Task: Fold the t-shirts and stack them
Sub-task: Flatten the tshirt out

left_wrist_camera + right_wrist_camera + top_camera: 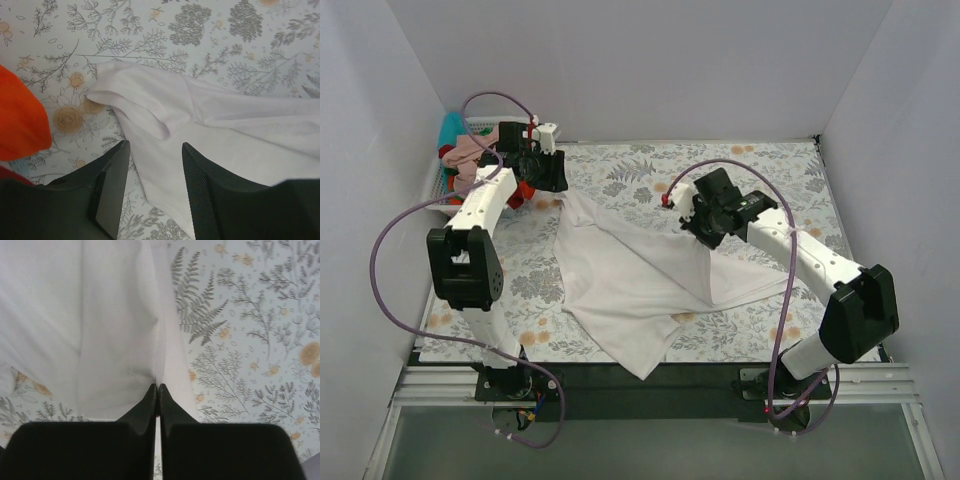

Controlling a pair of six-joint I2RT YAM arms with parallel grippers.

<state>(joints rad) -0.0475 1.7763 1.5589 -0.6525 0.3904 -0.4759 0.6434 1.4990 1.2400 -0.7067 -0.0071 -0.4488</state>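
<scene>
Jaws of right gripper pinch the white t-shirt while left gripper hangs part open above it.

Two matching arms on show: the left arm and the right arm are both built of white tubular links joined by chunky black joint housings. A purple cable trails off the left one, and a second purple cable runs along the right. Up close, the left gripper has matte black fingers, one face finely ribbed. The right gripper has black wedge-shaped fingers tapering to thin tips.
</scene>
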